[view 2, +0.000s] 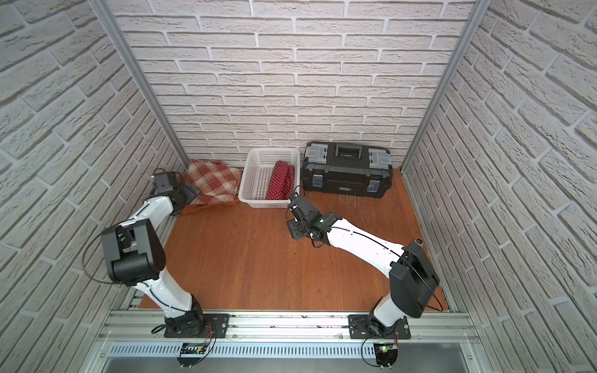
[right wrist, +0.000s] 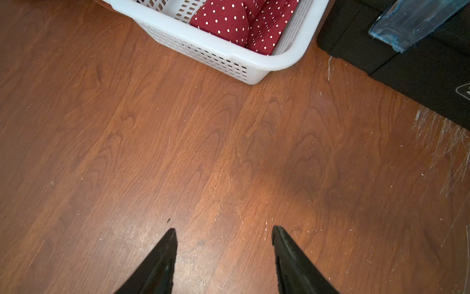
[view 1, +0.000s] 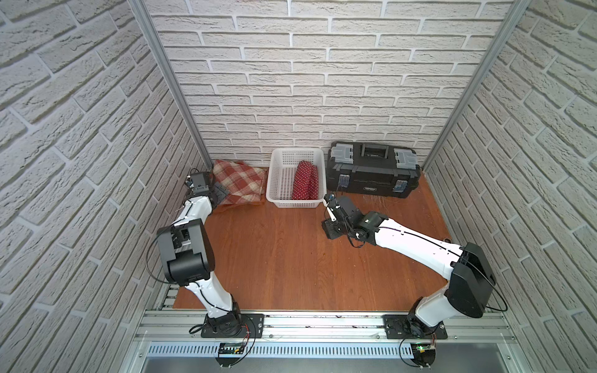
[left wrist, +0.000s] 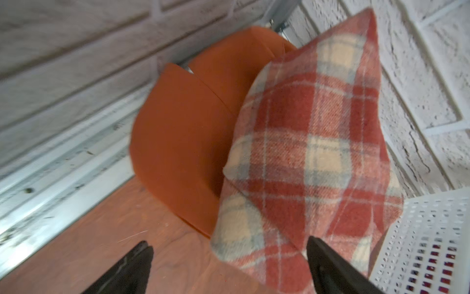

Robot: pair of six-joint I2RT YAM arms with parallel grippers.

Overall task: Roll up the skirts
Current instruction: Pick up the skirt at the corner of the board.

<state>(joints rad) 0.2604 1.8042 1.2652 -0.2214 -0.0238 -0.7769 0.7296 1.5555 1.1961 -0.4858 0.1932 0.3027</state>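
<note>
The red-and-cream plaid skirt [view 1: 240, 182] [view 2: 213, 182] [left wrist: 305, 152] lies loosely folded at the back left corner, on top of the plain rust-orange skirt [left wrist: 183, 142] [view 1: 226, 207]. My left gripper [view 1: 220, 192] [left wrist: 229, 241] is open at the plaid skirt's near corner. One finger is over the cloth, the other over bare wood, and it holds nothing. The dark red polka-dot skirt [view 1: 305, 181] [view 2: 281, 182] [right wrist: 244, 23] lies rolled inside the white basket [view 1: 290, 202] [right wrist: 254, 61]. My right gripper [view 1: 330, 226] [view 2: 295, 230] [right wrist: 224, 229] hangs open over bare wood in front of the basket's right corner.
A black toolbox [view 1: 371, 171] [view 2: 347, 171] [right wrist: 419, 76] stands at the back right, close to the basket. Brick-pattern walls close in the back and both sides. The orange skirt is pressed against the left wall and its metal rail [left wrist: 63, 165].
</note>
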